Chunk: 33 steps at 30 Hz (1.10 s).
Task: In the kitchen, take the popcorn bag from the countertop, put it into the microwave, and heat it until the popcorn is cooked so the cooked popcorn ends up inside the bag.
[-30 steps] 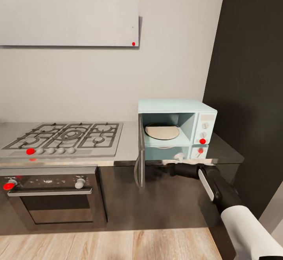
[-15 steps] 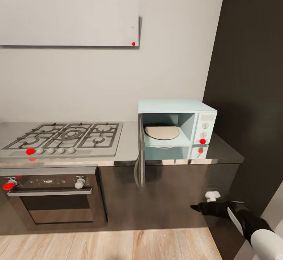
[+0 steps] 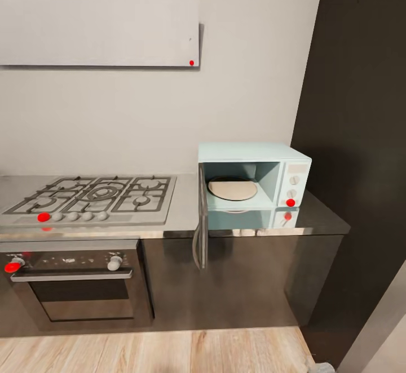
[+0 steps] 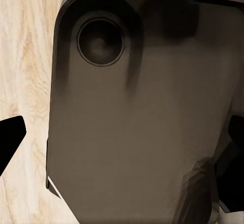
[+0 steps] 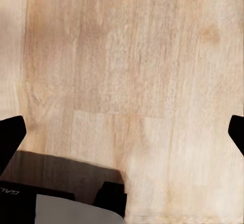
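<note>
The microwave is standing door-open on the bench, turntable bare. Both hands are hanging released over wooden floor (popcorn bag unseen), so loading and heating are remaining.

One microwave (door open), one hob, one oven.

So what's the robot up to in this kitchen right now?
Nothing is being handled at this moment. The microwave sits on the dark countertop with its door swung open and only the round turntable plate inside. Both wrist cameras look down at the wooden floor, and each tool's fingertips sit far apart with nothing between them. No popcorn bag can be seen.
</note>
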### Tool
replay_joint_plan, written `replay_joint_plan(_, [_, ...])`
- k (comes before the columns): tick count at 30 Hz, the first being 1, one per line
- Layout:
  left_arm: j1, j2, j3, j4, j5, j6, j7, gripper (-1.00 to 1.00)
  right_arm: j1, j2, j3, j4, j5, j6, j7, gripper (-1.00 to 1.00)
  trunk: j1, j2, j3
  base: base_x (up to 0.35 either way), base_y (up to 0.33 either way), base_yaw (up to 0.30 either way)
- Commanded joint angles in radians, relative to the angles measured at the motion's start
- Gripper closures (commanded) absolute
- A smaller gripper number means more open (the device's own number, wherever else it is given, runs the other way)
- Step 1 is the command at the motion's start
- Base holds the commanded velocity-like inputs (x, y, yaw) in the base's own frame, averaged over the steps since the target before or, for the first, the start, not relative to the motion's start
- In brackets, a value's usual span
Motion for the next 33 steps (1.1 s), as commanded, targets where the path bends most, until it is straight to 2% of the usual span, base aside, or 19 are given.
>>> replay_joint_plan(1, [0.000, 0.000, -0.001, -0.001, 0.008, -0.002, 0.000, -1.00, 0.038, 0.000, -0.009, 0.003, 0.006, -0.030, -0.002, -1.00, 0.000, 0.000, -0.001, 0.000, 0.000, 0.000])
replay_joint_plan(5, [0.000, 0.000, -0.001, -0.001, 0.008, -0.002, 0.000, -1.00, 0.119, 0.001, -0.010, 0.004, 0.004, -0.085, -0.006, -1.00, 0.000, 0.000, -0.001, 0.000, 0.000, 0.000])
replay_joint_plan(14, [0.000, 0.001, -0.001, -0.001, 0.011, 0.000, 0.000, -1.00, 0.172, 0.004, -0.010, 0.005, 0.004, -0.098, -0.027, -1.00, 0.000, 0.000, -0.001, 0.000, 0.000, 0.000])
replay_joint_plan(17, [0.000, 0.001, -0.001, -0.001, 0.011, 0.000, 0.000, -1.00, 0.174, 0.036, -0.011, 0.005, 0.003, -0.061, -0.110, -1.00, 0.000, 0.000, -0.001, 0.000, 0.000, 0.000])
replay_joint_plan(18, [0.000, 0.001, -0.001, -0.001, 0.011, 0.000, 0.000, -1.00, 0.176, 0.068, -0.012, 0.005, 0.003, -0.043, -0.184, -1.00, 0.000, 0.000, -0.001, 0.000, 0.000, 0.000])
replay_joint_plan(20, [0.000, 0.001, -0.001, -0.001, 0.012, 0.000, 0.000, -1.00, 0.196, 0.108, -0.012, 0.005, 0.003, -0.042, -0.297, -1.00, 0.000, 0.000, -0.001, 0.000, 0.000, 0.000])
replay_joint_plan(22, [0.000, 0.001, -0.002, -0.001, 0.012, 0.000, 0.000, -1.00, 0.213, 0.124, -0.013, 0.005, 0.003, -0.064, -0.348, -1.00, 0.000, 0.000, -0.001, 0.000, 0.000, 0.000])
replay_joint_plan(30, [0.000, 0.000, 0.000, -0.002, 0.015, -0.001, 0.009, -1.00, 0.222, 0.130, -0.013, 0.005, 0.003, -0.093, -0.385, -1.00, 0.000, 0.000, -0.001, 0.000, 0.000, 0.176])
replay_joint_plan(33, [0.000, 0.001, 0.017, -0.002, 0.016, -0.001, 0.010, -1.00, 0.222, 0.130, -0.013, 0.005, 0.003, -0.093, -0.387, -1.00, 0.000, 0.000, -0.001, 0.000, 0.000, 0.271])
